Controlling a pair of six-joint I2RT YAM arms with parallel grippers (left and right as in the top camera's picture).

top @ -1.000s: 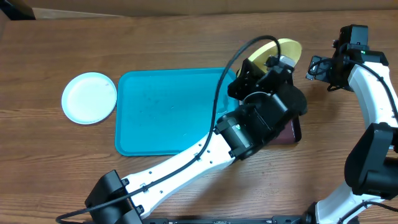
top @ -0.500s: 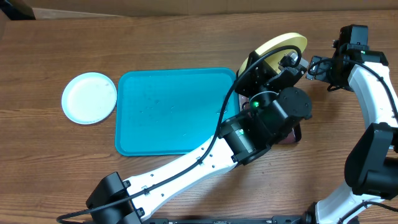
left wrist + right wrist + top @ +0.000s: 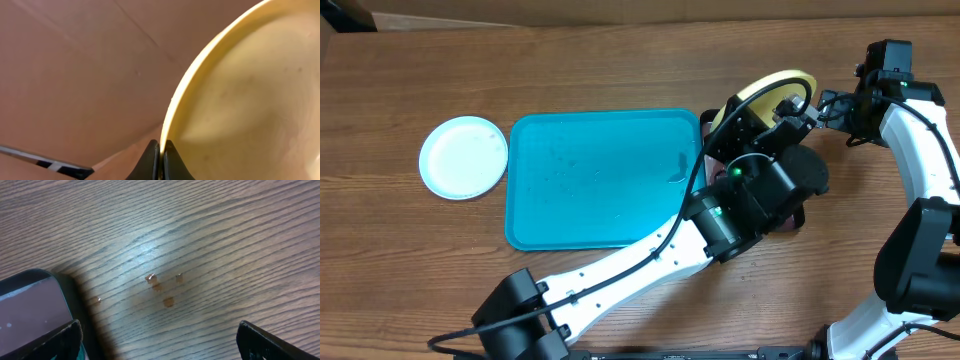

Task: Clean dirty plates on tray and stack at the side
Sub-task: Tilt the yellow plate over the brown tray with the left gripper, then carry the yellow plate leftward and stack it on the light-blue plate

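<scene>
One plate (image 3: 240, 90), yellow-green, pinched at its rim by my left gripper (image 3: 161, 150), tilted steeply, right of the tray (image 3: 600, 180); my right gripper (image 3: 160, 342) gapes, empty; such a thin rim grip could let it pivot, slip, hit the table (image 3: 225, 230).

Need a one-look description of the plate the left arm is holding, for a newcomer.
Find the big turquoise tray in the middle, then look just past its far right corner. There the left gripper pinches the rim of a pale yellow plate, tilted up in the air. The white plate, by contrast, lies flat left of the tray.
</scene>
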